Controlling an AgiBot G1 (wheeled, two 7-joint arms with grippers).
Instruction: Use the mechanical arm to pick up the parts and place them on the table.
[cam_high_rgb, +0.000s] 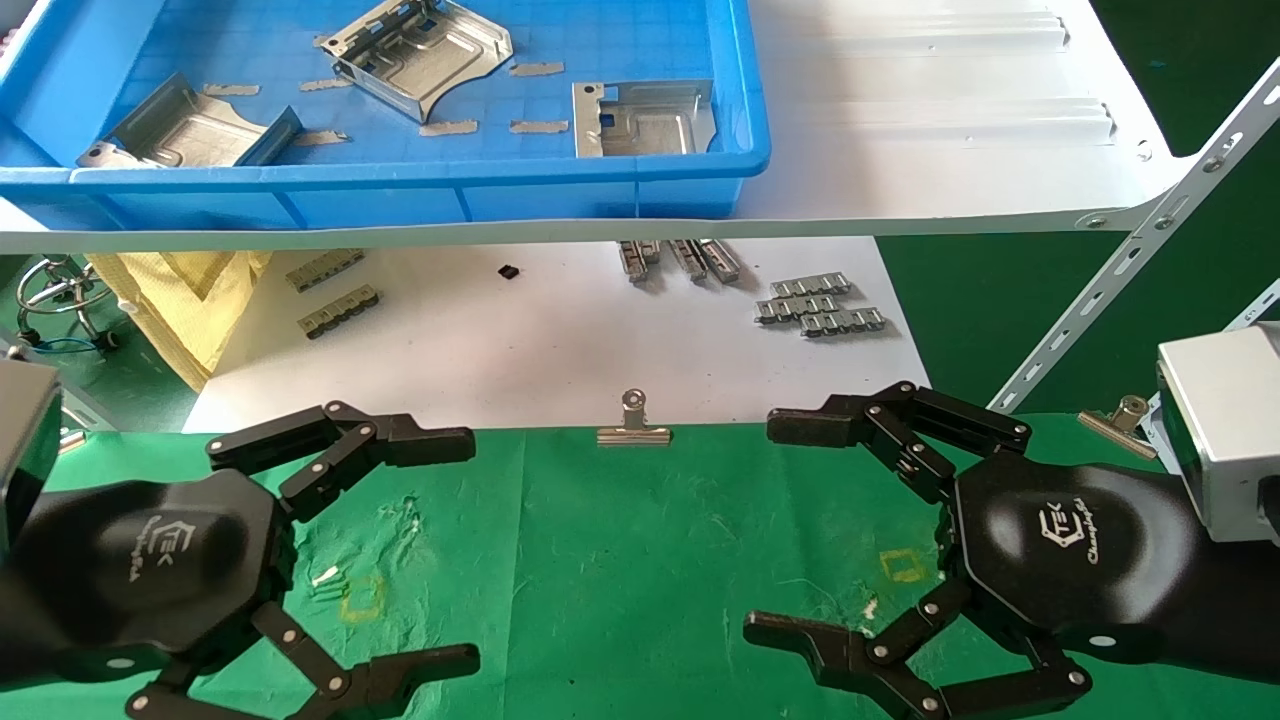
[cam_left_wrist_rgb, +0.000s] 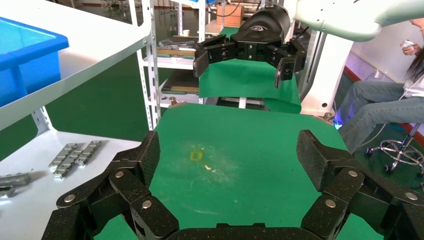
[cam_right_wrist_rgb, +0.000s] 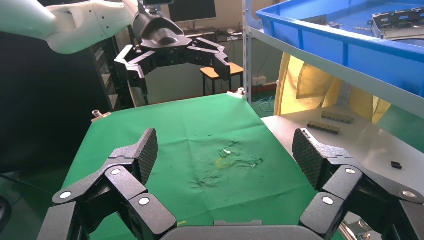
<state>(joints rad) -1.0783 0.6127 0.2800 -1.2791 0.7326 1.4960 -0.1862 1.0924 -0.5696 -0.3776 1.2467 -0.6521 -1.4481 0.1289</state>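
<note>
Both hands hover spread wide over the green bench (cam_high_rgb: 620, 560), left hand (cam_high_rgb: 400, 550) and right hand (cam_high_rgb: 800, 530) empty. The parts (cam_high_rgb: 420, 55) lie up in the blue bin (cam_high_rgb: 400, 190) on the shelf: stiff, thin, likely slick sheet metal, so pinch an edge flange. Only the head view shows them plainly; the wrist views show mostly cloth.

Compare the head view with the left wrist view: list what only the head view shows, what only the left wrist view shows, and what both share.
Of the two, only the head view shows the three parts lying inside the blue bin and the yellow bag.

Only the left wrist view shows a seated person and racks behind the table.

Both show the table with a yellow square mark, the grey ribbed strips, the white shelf, and the left gripper and right gripper, both open over the cloth and holding nothing.
</note>
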